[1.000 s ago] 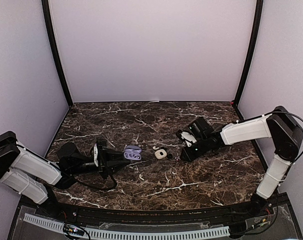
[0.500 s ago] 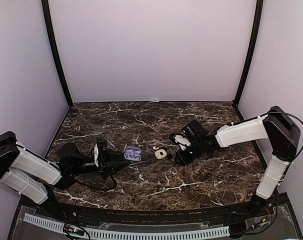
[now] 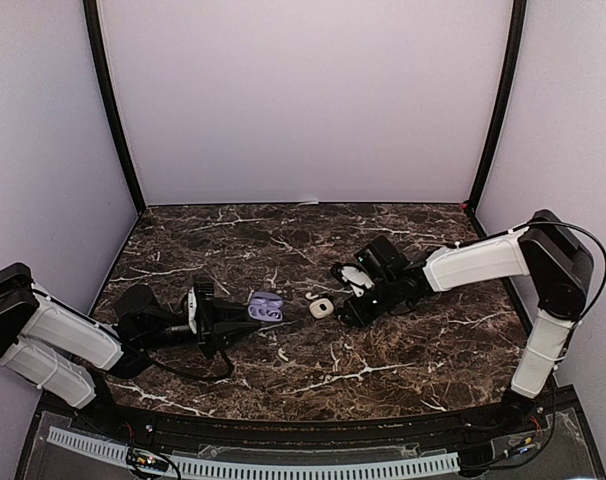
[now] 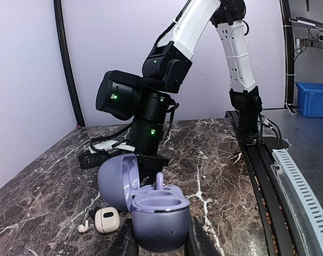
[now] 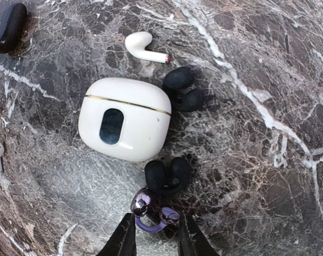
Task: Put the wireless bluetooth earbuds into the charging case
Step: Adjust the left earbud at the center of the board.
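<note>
My left fingers (image 4: 196,245) clench the purple case (image 4: 157,213). My right fingers (image 5: 123,241) straddle a light, slick purple bud (image 5: 151,214), and I can't tell if they grip it. I'd pinch its round body.

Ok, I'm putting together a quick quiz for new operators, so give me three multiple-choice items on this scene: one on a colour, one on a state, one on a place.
1. What colour is the case in the left gripper?
A. White
B. Purple
C. Black

2. How is that case's lid?
A. Open
B. Shut
C. Missing

3. Where is the white case?
A. In the left gripper too
B. Stacked on the other case
C. On the table

Answers:
1 B: the left wrist view shows the fingers clamped on a purple case.
2 A: its lid stands swung back, leaving the inside bare.
3 C: it lies flat on the marble, with a white bud beside it.
</note>
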